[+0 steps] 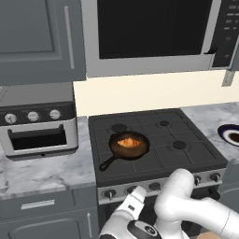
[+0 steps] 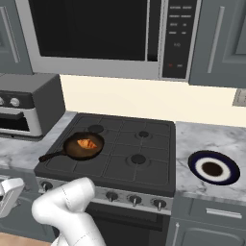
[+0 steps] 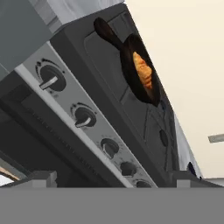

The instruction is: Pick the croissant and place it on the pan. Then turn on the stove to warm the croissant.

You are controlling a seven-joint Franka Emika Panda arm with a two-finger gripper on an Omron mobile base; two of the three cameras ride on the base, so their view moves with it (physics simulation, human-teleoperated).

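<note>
Croissant [image 1: 128,142] lies inside the pan [image 1: 140,150] on the stove's [image 1: 186,158] front-left burner, while the empty gripper [image 3: 111,177], jaws wide apart, faces the knobs [image 3: 83,117].

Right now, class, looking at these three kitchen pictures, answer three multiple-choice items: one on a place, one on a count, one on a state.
1. Where does the croissant lie?
A. On the dark plate with the white rim
B. Inside the pan
C. On the marble counter

2. How many burners does the stove have on top?
A. Two
B. Four
C. Six

3. How does the gripper stand?
A. Open and empty, low in front of the knobs
B. Shut on the croissant
C. Shut on the pan's handle

Answers: 1 B, the orange pastry sits in the pan on the front left burner. 2 B, four round burners show under the grates in the right base view. 3 A, in the hand view the fingertips stand far apart with nothing between them, facing the knob row.
</note>
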